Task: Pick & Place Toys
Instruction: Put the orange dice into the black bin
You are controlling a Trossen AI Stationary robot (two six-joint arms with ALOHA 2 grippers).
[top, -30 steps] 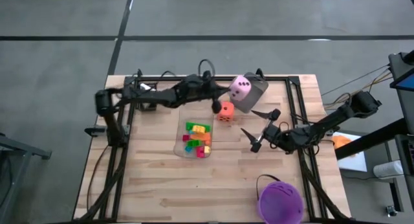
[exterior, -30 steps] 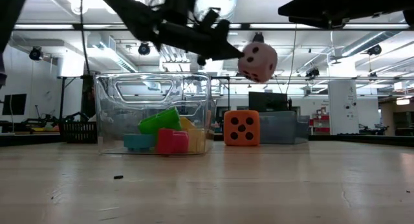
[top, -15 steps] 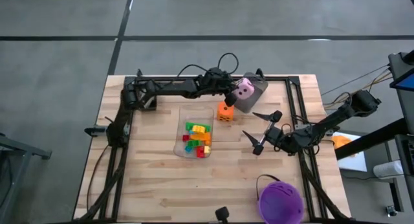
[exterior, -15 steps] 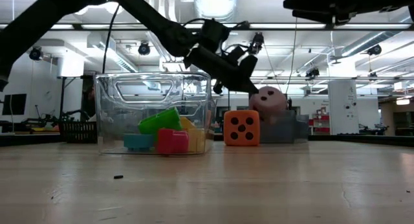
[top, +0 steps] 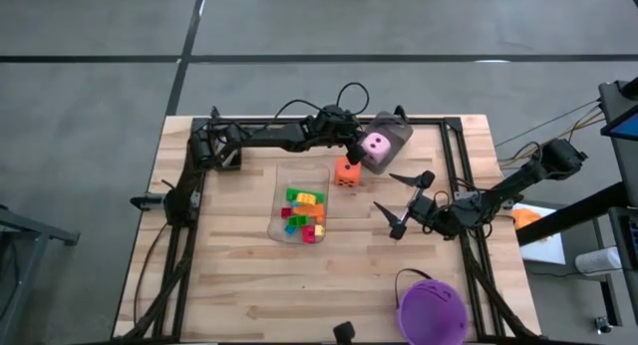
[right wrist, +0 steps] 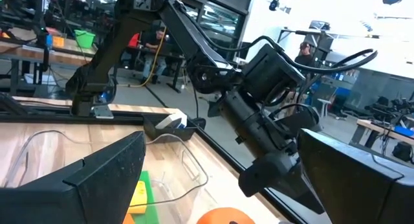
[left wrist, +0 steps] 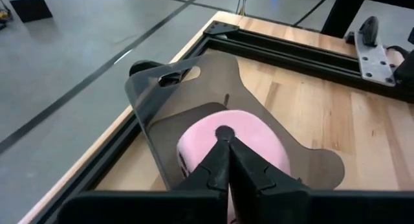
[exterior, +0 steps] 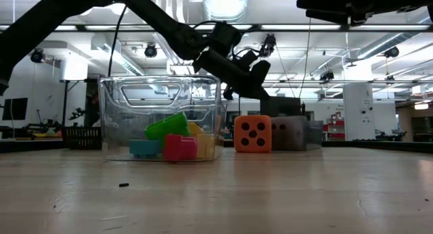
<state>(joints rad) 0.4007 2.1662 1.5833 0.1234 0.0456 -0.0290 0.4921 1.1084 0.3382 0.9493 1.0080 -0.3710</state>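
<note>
A pink dotted die (top: pixel 376 144) lies inside the grey bin (top: pixel 396 129) at the table's far edge; through the bin's wall it looks dim (exterior: pixel 285 132). My left gripper (left wrist: pixel 224 136) is shut just over the die. In the low view its fingertips (exterior: pixel 266 93) stand above the bin's rim, apart from the die. An orange dotted die (top: pixel 347 172) sits on the table beside the bin. Coloured bricks (top: pixel 305 210) lie in the clear tray (top: pixel 289 180). My right gripper (top: pixel 382 188) waits open to the right of the orange die.
A purple bucket (top: pixel 432 310) stands at the near right corner. A black frame rail (top: pixel 454 166) runs around the tabletop. Bare wood lies near the front edge. A small dark object (top: pixel 342 330) sits at the near edge.
My left gripper has carried the pink die down and toward the table's right, to above the grey bin, tipping downward. It then kept still and stayed shut. The die, which hung at the fingertips, has dropped from above the bin's rim into the bin.
</note>
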